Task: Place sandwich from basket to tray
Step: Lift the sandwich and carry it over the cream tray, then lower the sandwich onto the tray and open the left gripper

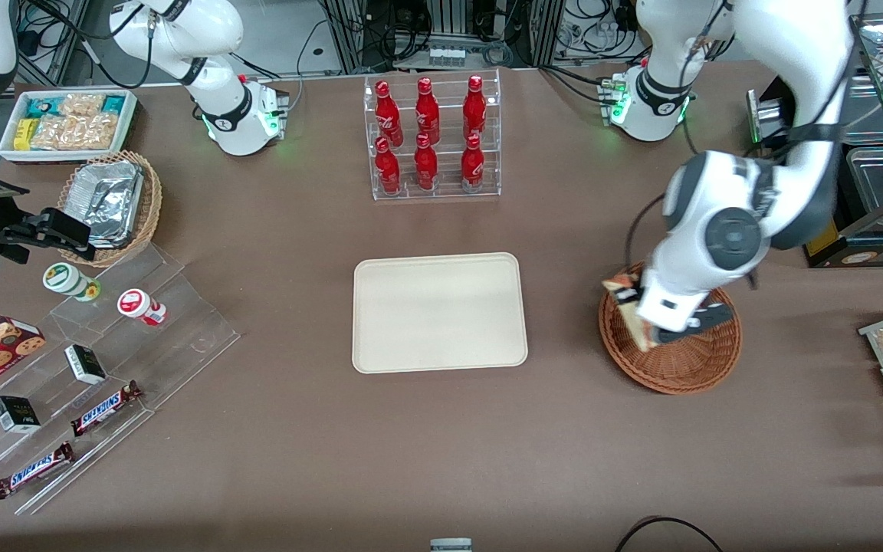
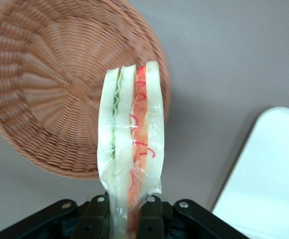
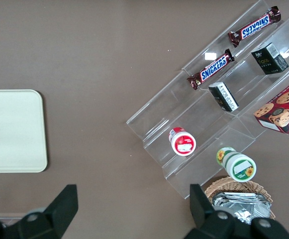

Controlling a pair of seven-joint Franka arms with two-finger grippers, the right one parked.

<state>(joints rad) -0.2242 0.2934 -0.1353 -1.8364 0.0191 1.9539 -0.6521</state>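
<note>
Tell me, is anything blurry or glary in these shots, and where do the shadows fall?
Left wrist view: the sandwich, shut in the gripper, is sharp, its plastic wrap glinting; the basket below looks slightly soft. Front view: even overhead light, a soft shadow beside the basket, a faint sheen on the tray. Right wrist view: a glare spot on the clear display steps.

Front view overlooks the table; wrist views look down, sharing the tray [image 1: 440,313].

I see the brown table [image 1: 273,230] carrying the tray [image 1: 440,312] at its middle. From the tray, the basket [image 1: 671,364] sits toward the working arm's end, my gripper [image 1: 645,330] above its rim, clamped on the sandwich [image 1: 631,307]. The bottle rack [image 1: 434,138] stands farther from the front camera than the tray.
</note>
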